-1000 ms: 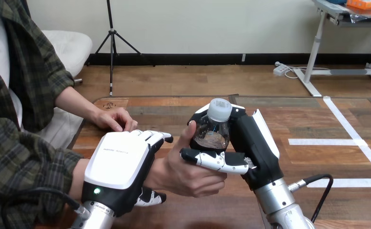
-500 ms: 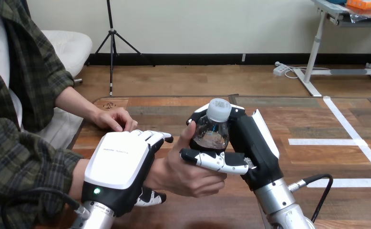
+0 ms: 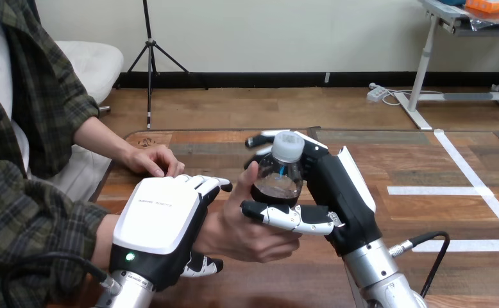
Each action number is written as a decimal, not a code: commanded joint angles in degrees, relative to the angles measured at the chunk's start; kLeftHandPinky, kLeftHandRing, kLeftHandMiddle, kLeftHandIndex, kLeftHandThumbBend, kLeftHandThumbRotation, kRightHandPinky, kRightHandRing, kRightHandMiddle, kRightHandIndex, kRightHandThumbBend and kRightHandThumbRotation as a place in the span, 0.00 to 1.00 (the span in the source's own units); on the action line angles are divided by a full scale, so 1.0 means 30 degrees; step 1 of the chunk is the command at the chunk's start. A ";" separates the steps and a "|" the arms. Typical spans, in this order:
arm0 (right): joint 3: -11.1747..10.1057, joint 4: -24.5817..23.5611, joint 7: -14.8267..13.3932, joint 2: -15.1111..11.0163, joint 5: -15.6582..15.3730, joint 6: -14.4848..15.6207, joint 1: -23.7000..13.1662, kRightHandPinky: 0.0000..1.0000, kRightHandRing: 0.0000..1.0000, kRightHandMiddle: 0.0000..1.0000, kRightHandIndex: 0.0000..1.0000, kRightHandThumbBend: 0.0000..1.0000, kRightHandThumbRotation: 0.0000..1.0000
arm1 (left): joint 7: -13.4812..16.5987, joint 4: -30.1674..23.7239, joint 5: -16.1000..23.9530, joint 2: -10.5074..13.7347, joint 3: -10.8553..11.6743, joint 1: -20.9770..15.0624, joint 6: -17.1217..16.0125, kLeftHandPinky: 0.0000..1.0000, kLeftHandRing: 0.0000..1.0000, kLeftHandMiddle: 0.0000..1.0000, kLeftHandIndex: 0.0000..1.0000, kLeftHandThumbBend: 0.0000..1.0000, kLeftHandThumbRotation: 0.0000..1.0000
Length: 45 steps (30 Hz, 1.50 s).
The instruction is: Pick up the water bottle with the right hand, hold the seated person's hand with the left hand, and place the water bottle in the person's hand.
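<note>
**Item 1: right hand** (image 3: 337,192). Right of centre, arm rising from the near edge. It is opening around the water bottle (image 3: 278,176). The thumb (image 3: 288,218) lies across the bottle's near, lower side. The fingers (image 3: 260,138) pass behind its far side, and their tips stand out to the left of the white cap (image 3: 287,146). By the look of it, the far fingers sit loosely.

**Item 2: water bottle.** Small and clear, with dark liquid low in it, roughly upright. Its base sits in or just above the person's hand (image 3: 244,231); contact under the base cannot be made out.

**Item 3: person's hand.** Palm up at centre, below and left of the bottle. Its thumb is raised against the bottle's left side, and its fingers are curled beneath the robot's thumb.

**Item 4: left hand** (image 3: 160,221). Near left, white back uppermost, laid over the person's wrist. Fingers wrap the far edge and the thumb tucks under the near edge, so it clasps the wrist.

**Item 5: person's other hand** (image 3: 154,160). Flat on the table (image 3: 426,160) at far left, apart from the exchange.

**Step in hand:** the handover. The bottle is lifted, the wrist is supported, and the bottle is at the palm.

**Next move calls for:** opening the right hand fully, drawing the thumb clear of the person's fingers, then withdrawing to the right without tipping the bottle. The left hand should steady the wrist until the person's grip has closed.
</note>
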 commanded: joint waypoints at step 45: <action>-0.0036 -0.1883 -0.0370 -0.0713 -0.0750 0.0749 -0.0288 1.00 1.00 1.00 1.00 0.92 0.32 | 0.0528 -0.0054 0.0010 0.0094 0.0090 -0.0476 0.0042 0.67 0.73 0.77 0.76 0.90 0.00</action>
